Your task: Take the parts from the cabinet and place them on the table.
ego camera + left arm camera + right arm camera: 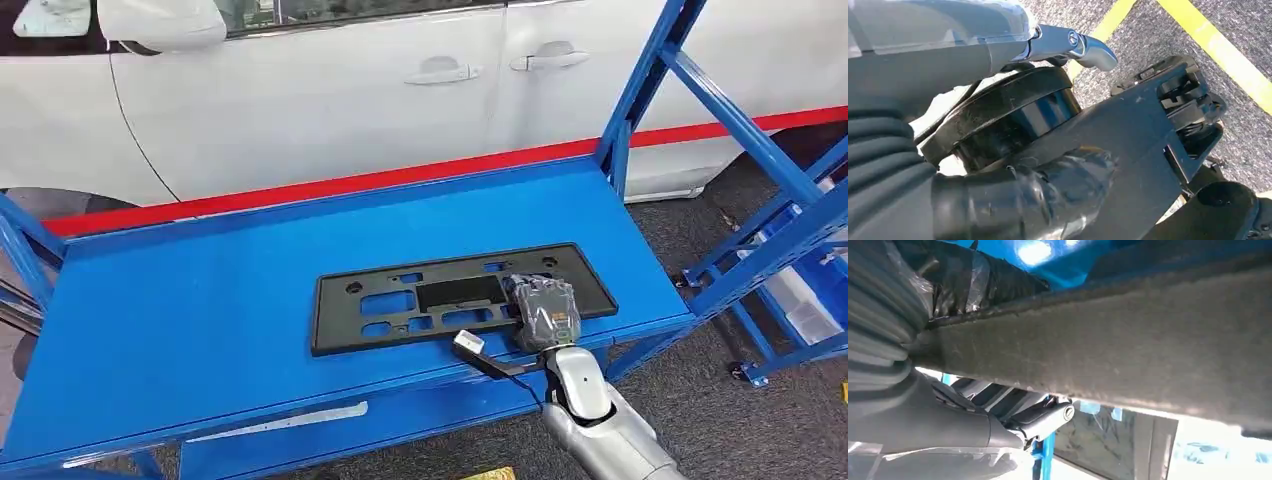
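1. Black plastic plate holder point(462, 296), flat rectangular frame with cutouts, lies flat on the blue table point(200, 300), toward the table's front edge and right of centre.
2. Right hand point(543, 310) rests on the right part of the frame, palm down, back of hand wrapped in clear film; silver forearm point(600, 425) comes up from the lower edge of the head view.
3. Right wrist view: thick grey thumb point(958, 427) sits under the frame's edge, darker fingers point(968, 280) lie on top by the blue surface, frame's edge between them. Looks like a clamp on the frame alone, but the hold cannot be told for sure.
4. Left hand point(1013, 195) hangs low beside the body, over grey floor point(1158, 30) with yellow lines point(1228, 60). Dark fingers, film-wrapped, curl in; thumb point(1068, 45) stands out apart. It holds a black plastic part with a round rim and clips.
5. White car point(330, 90) with a red stripe stands just behind the table.
6. Blue shelving frame point(740, 200) stands at the right, with bins low on it.
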